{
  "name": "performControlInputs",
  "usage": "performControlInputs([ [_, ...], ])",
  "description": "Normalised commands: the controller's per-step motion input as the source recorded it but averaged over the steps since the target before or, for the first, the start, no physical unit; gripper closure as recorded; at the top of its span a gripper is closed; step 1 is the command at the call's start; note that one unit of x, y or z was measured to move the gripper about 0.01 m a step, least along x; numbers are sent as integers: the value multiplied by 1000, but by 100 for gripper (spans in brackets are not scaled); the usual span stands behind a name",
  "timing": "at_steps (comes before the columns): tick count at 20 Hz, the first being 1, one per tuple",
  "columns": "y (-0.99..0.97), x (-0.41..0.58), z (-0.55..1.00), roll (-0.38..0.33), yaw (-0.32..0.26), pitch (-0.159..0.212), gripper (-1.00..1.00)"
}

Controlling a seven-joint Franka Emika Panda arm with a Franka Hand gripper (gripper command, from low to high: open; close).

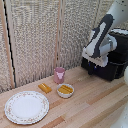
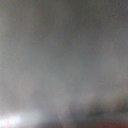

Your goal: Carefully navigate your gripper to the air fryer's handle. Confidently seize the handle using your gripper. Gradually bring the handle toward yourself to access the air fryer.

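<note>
Exterior view: raised, off-arm, looking down at an angle across the wooden counter point(image 1: 95, 102) toward a pale slatted backdrop point(image 1: 40, 35). Mid-range framing. Plate point(image 1: 26, 107) lower left of the frame, arm point(image 1: 102, 37) and air fryer point(image 1: 116, 62) upper right, both cut by the right edge.

Wrist view: pressed close to some surface, fully out of focus, grey blur with a dark band along the bottom edge. Facing direction can't be told. No overlap with the exterior view can be identified.

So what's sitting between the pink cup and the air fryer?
In the exterior view, only bare wooden table lies between the pink cup and the air fryer. The wrist view is too blurred to help.
</note>
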Motion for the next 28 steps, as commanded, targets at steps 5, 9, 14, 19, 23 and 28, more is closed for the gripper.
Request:
performControlInputs([
  [5, 858, -46, 49, -69, -34, 4, 100],
  [9, 823, -57, 77, -88, -46, 48, 100],
  [14, 739, 81, -1, -57, -163, -37, 100],
  [19, 919, 156, -73, -20, -69, -29, 100],
  [23, 887, 156, -176, -43, -57, -12, 100],
  [28, 488, 82, -248, -33, -55, -11, -100],
])
